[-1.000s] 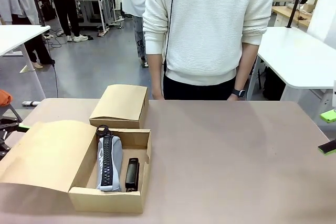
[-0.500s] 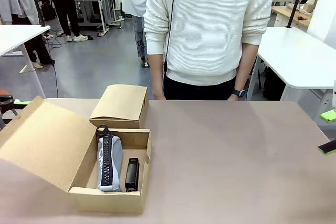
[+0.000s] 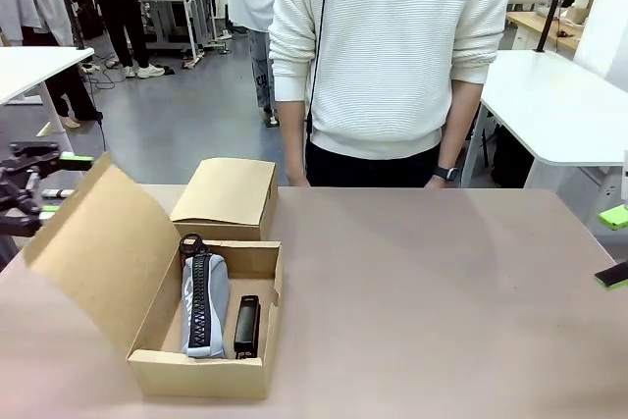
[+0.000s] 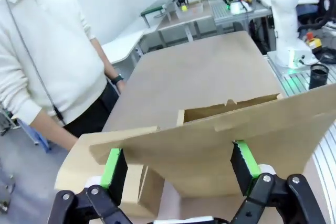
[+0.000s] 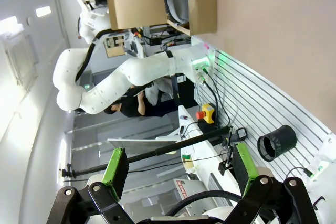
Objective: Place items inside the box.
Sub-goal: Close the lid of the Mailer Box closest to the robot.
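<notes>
Left gripper jaws spread, both against the outside of the box lid: light, bendy cardboard, best pushed at its free edge. Right gripper released, empty.

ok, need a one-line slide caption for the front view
Left gripper at the raised lid of an open cardboard box holding a grey pouch and black stapler; a person stands opposite.
</notes>
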